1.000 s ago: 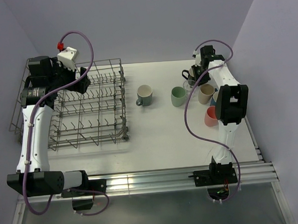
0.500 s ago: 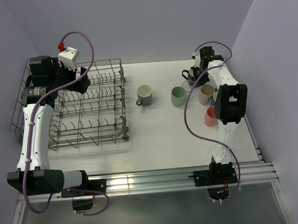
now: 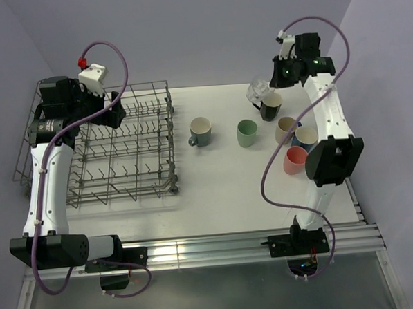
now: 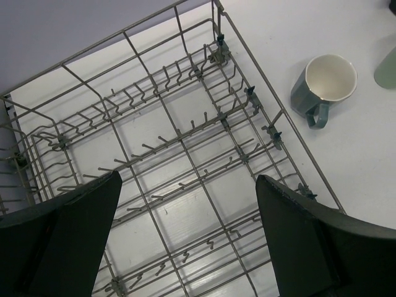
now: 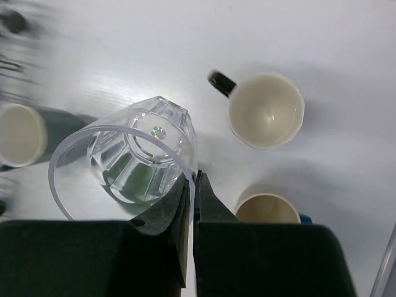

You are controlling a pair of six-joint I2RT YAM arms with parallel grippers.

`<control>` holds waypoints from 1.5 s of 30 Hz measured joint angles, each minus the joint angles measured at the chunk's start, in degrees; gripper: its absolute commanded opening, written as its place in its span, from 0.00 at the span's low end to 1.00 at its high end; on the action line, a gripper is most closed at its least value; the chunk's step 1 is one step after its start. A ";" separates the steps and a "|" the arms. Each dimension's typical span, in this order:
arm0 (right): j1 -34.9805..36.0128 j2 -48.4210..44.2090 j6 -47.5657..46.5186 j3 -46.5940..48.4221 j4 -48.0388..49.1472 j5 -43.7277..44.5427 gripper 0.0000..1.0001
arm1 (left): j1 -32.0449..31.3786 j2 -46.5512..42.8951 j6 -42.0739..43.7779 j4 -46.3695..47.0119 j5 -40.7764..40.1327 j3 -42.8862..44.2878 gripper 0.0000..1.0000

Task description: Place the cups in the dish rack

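Above the table [image 3: 222, 188], far right: right pincer [image 5: 193, 184] clamps 1 tilted glass [image 5: 133, 154] by its rim; left pincer [image 4: 189, 207] gapes over the rack [image 3: 171, 132]. Risk: thin rim grip may slip in transit, dropping glass onto mugs [image 5: 266, 111].

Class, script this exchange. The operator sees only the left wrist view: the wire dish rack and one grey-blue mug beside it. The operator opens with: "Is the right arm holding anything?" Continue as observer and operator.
Observer: Yes. The right pincer is shut on the rim of a clear glass tumbler, which is tilted.
Operator: Where is that?
Observer: Towards the far right of the table, close to the black mug.
Operator: What else waits over there?
Observer: A beige mug, a blue mug and a coral mug stand upright, grouped beside the right arm.
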 measured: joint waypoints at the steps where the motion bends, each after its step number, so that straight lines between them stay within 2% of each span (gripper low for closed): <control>1: 0.00 -1.90 0.24 0.68 0.35 -1.14 0.00 | 0.00 0.00 -0.35 0.00 0.07 0.15 0.99; 6: 0.83 -11.69 0.74 1.09 4.39 -6.34 0.00 | 0.00 -0.35 -2.51 1.27 3.28 0.44 0.99; 9: 3.54 -19.34 0.83 -3.10 11.80 -7.78 0.00 | 0.00 -1.64 -4.31 2.47 7.56 0.44 0.99; 15: 15.78 -38.64 -4.81 -23.74 34.32 -7.08 0.00 | -0.07 -8.24 -13.16 10.08 20.96 -0.87 0.99; 19: 28.39 -47.50 -15.15 -39.50 53.88 -5.22 0.00 | -0.07 -14.16 -27.61 23.91 30.60 -7.80 0.99; 24: 39.76 -49.35 -32.70 -55.47 77.94 -4.35 0.00 | -0.09 -16.15 -46.84 40.02 36.63 -15.61 0.99; 29: 46.14 -48.28 -47.98 -64.92 91.12 -5.97 0.00 | -0.07 -12.59 -63.36 49.90 39.36 -18.10 0.99; 33: 49.05 -48.26 -56.33 -68.52 98.36 -7.02 0.00 | -1.09 -11.10 -73.18 53.92 40.50 -21.27 0.99; 39: 51.34 -48.30 -63.91 -70.40 103.51 -7.91 0.00 | -4.11 -10.54 -76.85 53.02 40.83 -23.10 0.99; 45: 51.89 -48.30 -66.47 -70.88 104.59 -8.02 0.00 | -5.09 -13.62 -87.08 64.02 41.20 -30.86 0.99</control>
